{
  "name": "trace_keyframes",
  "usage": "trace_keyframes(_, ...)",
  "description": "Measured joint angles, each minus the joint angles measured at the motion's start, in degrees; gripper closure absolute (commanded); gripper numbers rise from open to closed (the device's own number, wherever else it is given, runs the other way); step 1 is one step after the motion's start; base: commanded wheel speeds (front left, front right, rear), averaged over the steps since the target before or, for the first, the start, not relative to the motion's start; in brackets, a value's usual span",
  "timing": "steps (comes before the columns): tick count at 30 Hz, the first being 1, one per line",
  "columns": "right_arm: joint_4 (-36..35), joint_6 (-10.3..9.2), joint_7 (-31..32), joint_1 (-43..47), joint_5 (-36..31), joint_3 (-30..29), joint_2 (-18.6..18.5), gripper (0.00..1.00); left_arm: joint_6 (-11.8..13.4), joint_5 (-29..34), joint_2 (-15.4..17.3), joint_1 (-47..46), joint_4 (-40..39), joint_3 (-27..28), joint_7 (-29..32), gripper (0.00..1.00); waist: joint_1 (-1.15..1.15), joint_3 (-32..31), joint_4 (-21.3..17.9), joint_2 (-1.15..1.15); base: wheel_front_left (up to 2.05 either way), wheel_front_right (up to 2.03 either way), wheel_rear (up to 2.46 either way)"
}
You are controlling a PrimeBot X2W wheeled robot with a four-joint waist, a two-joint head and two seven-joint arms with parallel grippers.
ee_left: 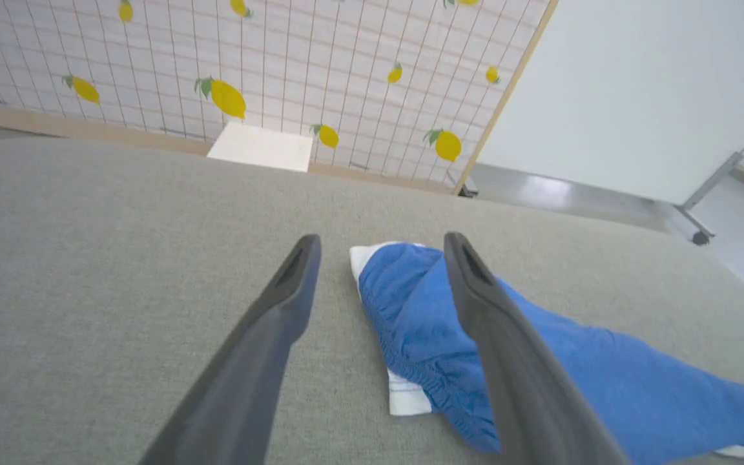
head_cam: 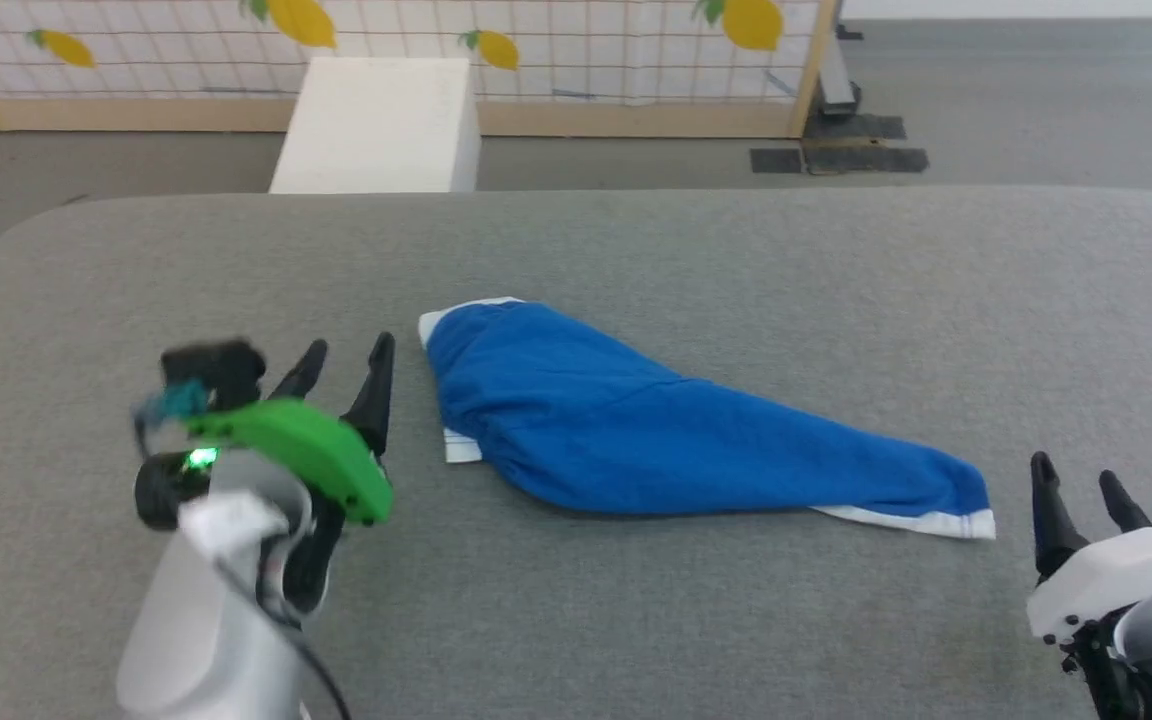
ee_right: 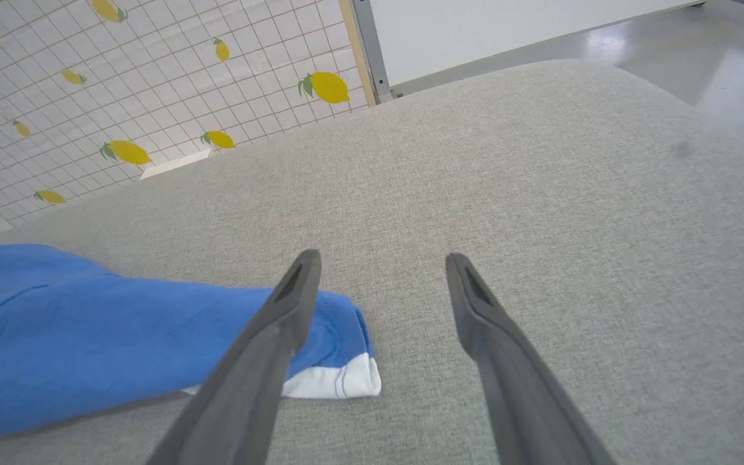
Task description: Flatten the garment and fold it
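Our left gripper (head_cam: 351,345) hangs with its 2 fingers spread apart and nothing between them, just beside the thick left end of the garment (head_cam: 656,430). Our right gripper (head_cam: 1073,468) is likewise spread and empty, just beside the opposite end, where the white hem trim (head_cam: 921,520) pokes out. Between the 2 grippers the garment lies on the grey padded table (head_cam: 736,250) as a long blue mound, full at our left and tapering to our right, doubled over itself rather than flat. At the left end we see the gathered waistband edge (ee_left: 404,361) with a white patch (ee_left: 404,394) tucked beneath it.

We judge that flattening is not yet begun, so the step in hand is taking hold at the left end with our left gripper alone. To do it well, we should come in low along the table and pinch 1 layer at that end. Pinching both layers would likely drag the whole mound, since soft fabric slides easily.
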Motion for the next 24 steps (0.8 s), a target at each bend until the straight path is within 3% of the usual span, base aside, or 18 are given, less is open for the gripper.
trace_keyframes(5, 0.3, 0.0, 0.0, -1.5, 0.2, 3.0, -0.1, 0.0, 1.7, -3.1, 2.4, -8.8, 9.2, -1.1, 21.5, 0.0, 0.0, 1.7, -4.1, 0.0, 0.0, 0.0, 0.0)
trace_keyframes(10, 1.0, 0.0, -1.0, -2.0, 0.5, 3.9, 0.0, 0.0, 2.0, -3.5, 3.4, -10.8, 11.7, -2.9, 30.6, 0.0, 0.0, 3.6, -7.8, 0.0, 0.0, 0.0, 0.0)
trace_keyframes(13, 1.5, 0.0, -2.0, -2.0, 0.6, 4.0, 0.0, 0.0, 2.0, -3.7, 3.6, -10.7, 12.0, -3.1, 31.8, 0.04, 0.0, 4.8, -9.6, 0.0, 0.0, 0.0, 0.0)
trace_keyframes(14, 1.7, 0.0, -2.3, -2.0, 0.6, 3.9, 0.0, 0.0, 2.0, -3.7, 3.7, -10.7, 11.8, -3.0, 31.5, 0.79, 0.0, 5.1, -10.1, 0.0, 0.0, 0.0, 0.0)
trace_keyframes(15, 1.9, 0.0, -2.5, -2.0, 0.6, 3.8, 0.0, 0.0, 2.0, -3.8, 3.7, -10.6, 11.6, -2.8, 30.6, 1.0, 0.0, 5.5, -10.5, 0.0, 0.0, 0.0, 0.0)
trace_keyframes(24, 4.4, 0.0, -3.5, -1.9, 0.3, 3.5, -0.1, 0.0, 2.6, -5.9, 4.7, -10.8, 8.8, 0.8, 23.0, 1.0, 0.0, 5.8, -9.4, 0.0, 0.0, 0.0, 0.0)
